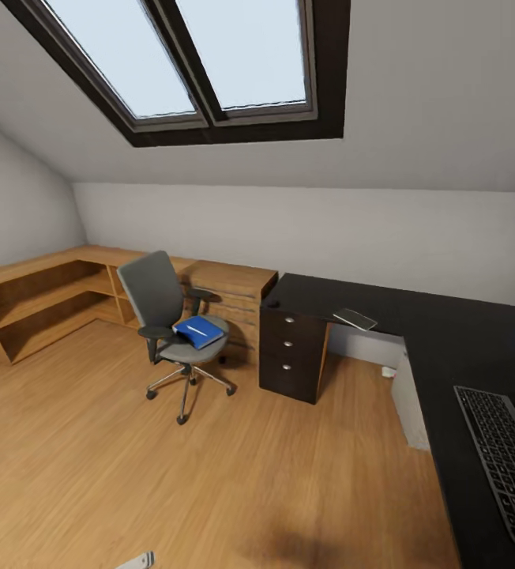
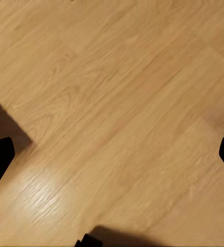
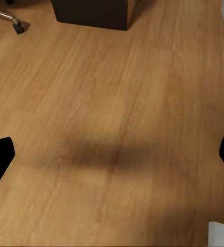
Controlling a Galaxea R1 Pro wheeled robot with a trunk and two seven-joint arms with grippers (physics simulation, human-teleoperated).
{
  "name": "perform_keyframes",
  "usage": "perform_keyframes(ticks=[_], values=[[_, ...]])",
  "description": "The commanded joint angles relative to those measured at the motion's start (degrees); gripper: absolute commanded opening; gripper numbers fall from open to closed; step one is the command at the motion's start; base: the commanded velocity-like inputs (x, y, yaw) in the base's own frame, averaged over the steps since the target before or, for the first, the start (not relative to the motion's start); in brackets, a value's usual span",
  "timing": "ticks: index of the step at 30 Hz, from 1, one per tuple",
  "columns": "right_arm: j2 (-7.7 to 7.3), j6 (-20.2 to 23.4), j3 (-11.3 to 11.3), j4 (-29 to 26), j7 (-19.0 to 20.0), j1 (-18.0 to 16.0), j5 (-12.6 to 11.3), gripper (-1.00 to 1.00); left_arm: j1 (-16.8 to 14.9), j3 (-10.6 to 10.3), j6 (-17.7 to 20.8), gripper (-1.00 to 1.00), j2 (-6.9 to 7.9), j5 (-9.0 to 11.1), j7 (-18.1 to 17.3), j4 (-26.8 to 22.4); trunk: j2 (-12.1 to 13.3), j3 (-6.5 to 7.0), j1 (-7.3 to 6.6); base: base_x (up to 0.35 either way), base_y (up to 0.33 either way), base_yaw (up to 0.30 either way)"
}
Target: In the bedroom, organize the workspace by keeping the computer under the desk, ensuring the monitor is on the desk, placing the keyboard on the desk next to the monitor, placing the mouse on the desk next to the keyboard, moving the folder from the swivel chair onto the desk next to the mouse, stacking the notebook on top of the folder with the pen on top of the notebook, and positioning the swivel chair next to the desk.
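One folder (image 1: 200, 330) | on swivel chair (image 1: 167, 316) | both pincers wide, over floor (image 2: 112, 103)

An attic room in a home is showing here, doubling as a small office. The sloped grey-white ceiling (image 1: 415, 150) is running down to a low wall, and two dark-framed skylights (image 1: 202, 55) are letting in pale daylight. Light wood floor (image 1: 234, 474) is stretching across the room. A long black L-shaped surface (image 1: 415, 332) with three silver-knobbed drawers (image 1: 291, 344) is carrying a keyboard (image 1: 504, 462), a grey swivel chair (image 1: 171, 324) is standing near it, and low wooden open shelving (image 1: 40, 296) is lining the wall under the slope.
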Motion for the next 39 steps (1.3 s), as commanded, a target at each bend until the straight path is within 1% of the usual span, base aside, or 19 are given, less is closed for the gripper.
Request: perform_keyframes(ticks=[1,10,39], values=[[0.0,-0.1,0.5,0.0,-0.5,0.0,-0.1,1.0,0.0,-0.5,-0.2,1.0,0.04,0.5,0.3,-0.1,0.0,-0.12,0.04,0.329,0.0,0.224],[-0.03,-0.1,0.5,0.0,-0.5,0.0,-0.1,1.0,0.0,-0.5,-0.2,1.0,-0.01,0.4,0.3,-0.1,0.0,-0.35,0.04,0.329,0.0,0.084],[-0.04,-0.2,0.4,0.0,-0.6,0.0,-0.1,1.0,0.0,-0.5,-0.3,1.0,-0.04,0.4,0.4,-0.1,0.0,-0.38,0.04,0.329,0.0,0.003]])
